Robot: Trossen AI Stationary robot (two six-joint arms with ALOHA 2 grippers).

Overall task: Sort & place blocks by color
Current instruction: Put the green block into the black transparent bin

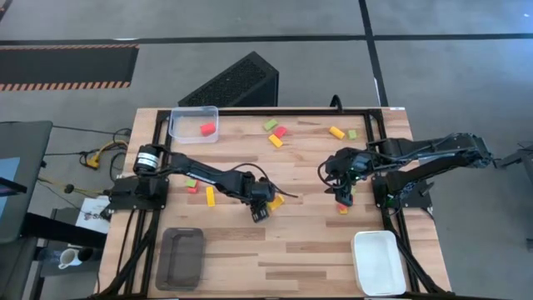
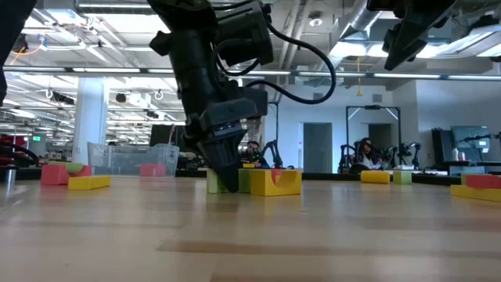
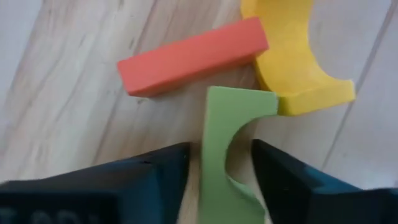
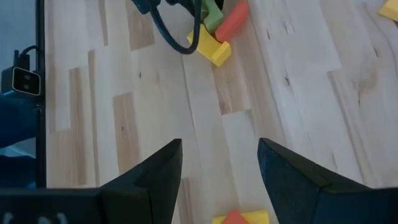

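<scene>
A light green arch block (image 3: 214, 149) lies flat on the table between the fingers of my left gripper (image 3: 217, 186), which is open and points down near the table's middle (image 1: 260, 212). A red bar (image 3: 193, 56) and a yellow arch (image 3: 298, 68) lie just beyond it. My right gripper (image 4: 217, 180) hangs open and empty above the table's right half (image 1: 343, 196), over a small yellow and red block (image 4: 239, 218). More blocks lie scattered at the far side (image 1: 275, 133) and at the left (image 1: 200, 190). My left gripper comes at the green arch from above, one finger on each side, lying across it. A strip of bare wood shows between one finger (image 3: 168, 180) and the arch's flat side (image 3: 206, 162). Whether the other finger (image 3: 280, 180) touches the arch's near foot (image 3: 249, 202) I cannot tell.
A clear tray (image 1: 179, 125) with a red block (image 1: 206, 129) in it stands at the far left. A dark grey tray (image 1: 181, 254) sits at the near left and a white tray (image 1: 379, 262) at the near right. Bare wood lies between the two near trays.
</scene>
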